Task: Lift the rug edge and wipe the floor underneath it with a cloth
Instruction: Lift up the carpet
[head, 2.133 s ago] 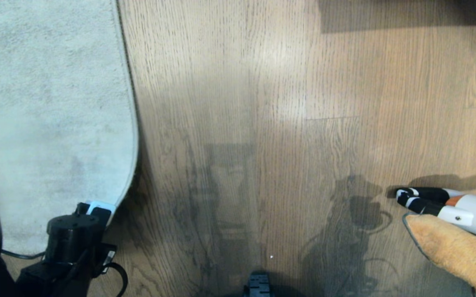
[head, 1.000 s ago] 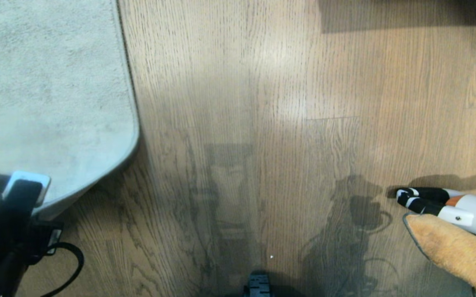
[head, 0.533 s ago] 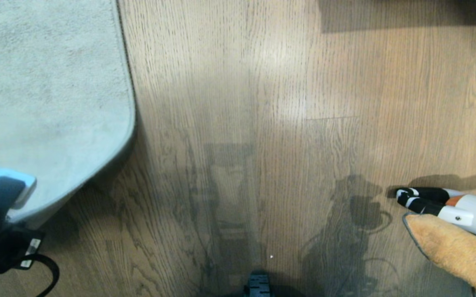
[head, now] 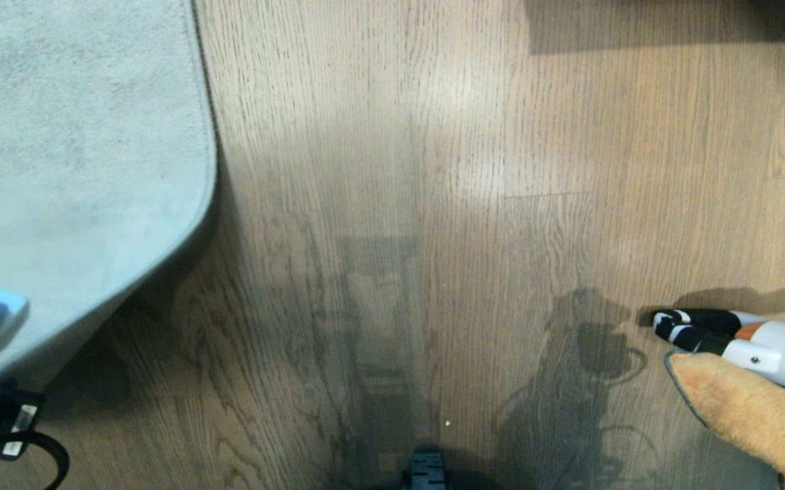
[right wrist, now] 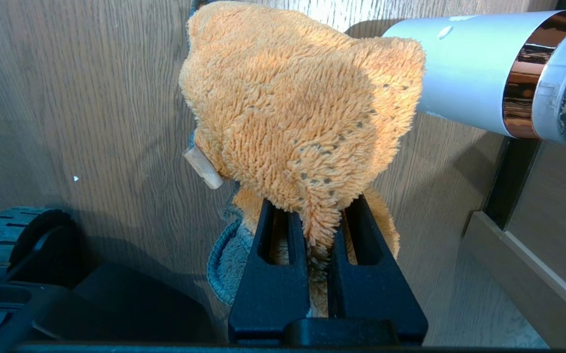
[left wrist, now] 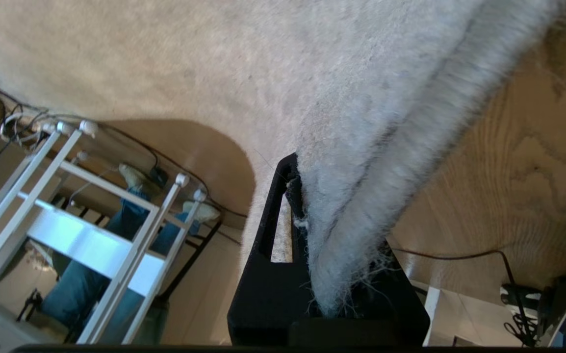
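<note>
The left gripper [left wrist: 332, 274], clamped on the rug edge [head: 161, 269], holds it off the floor [head: 433, 204] at far left, while the right gripper [right wrist: 320, 255], pinching the cloth [right wrist: 302, 117], hangs far across to the right.

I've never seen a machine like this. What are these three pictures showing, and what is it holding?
It is a two-armed robot. One picture looks down from its head; the other two come from cameras on its wrists. Its left gripper pinches the edge of the pale grey short-pile rug, holding that corner up off the grey-brown wood-plank floor. Its right gripper clamps a fuzzy orange-tan cloth. A white, copper-banded cylinder lies nearby.
</note>
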Controlling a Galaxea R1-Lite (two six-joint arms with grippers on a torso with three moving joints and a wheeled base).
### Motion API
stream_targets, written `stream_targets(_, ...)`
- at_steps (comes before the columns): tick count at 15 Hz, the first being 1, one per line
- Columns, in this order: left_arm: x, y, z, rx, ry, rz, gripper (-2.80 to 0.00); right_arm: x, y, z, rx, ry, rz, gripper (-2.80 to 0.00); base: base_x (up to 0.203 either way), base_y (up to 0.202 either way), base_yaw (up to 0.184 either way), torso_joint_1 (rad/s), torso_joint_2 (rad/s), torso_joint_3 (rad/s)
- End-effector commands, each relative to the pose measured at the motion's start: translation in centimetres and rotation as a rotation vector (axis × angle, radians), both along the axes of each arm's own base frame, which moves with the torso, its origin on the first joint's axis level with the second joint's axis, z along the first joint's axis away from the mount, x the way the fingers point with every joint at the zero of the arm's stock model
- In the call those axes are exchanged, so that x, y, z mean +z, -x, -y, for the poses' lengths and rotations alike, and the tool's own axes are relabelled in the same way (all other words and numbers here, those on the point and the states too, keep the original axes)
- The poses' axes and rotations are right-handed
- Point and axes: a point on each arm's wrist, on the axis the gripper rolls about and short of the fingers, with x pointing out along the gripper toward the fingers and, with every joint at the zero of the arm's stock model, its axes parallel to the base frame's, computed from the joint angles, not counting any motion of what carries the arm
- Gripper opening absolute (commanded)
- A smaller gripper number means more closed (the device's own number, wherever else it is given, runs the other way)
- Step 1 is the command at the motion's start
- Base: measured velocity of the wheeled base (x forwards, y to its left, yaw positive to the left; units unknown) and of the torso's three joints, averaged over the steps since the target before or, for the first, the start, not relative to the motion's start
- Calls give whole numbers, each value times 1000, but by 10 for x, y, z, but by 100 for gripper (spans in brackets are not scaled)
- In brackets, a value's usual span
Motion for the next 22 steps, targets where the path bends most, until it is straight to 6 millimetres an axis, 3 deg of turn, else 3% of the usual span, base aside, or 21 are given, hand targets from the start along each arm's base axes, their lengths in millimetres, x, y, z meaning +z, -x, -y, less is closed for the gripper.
stream_targets(1, 2, 9, -9, 59, 5, -7, -280, 0, 0, 0, 1, 1, -1, -280, 0, 0, 0, 0, 0, 0)
stream_targets(11, 28, 11, -29, 17, 177, -59, -280, 0, 0, 0, 1, 1, -1, -280, 0, 0, 0, 0, 0, 0)
stream_targets(22, 40, 5, -45, -32, 151, -108, -280, 0, 0, 0, 1, 1, -1, -280, 0, 0, 0, 0, 0, 0)
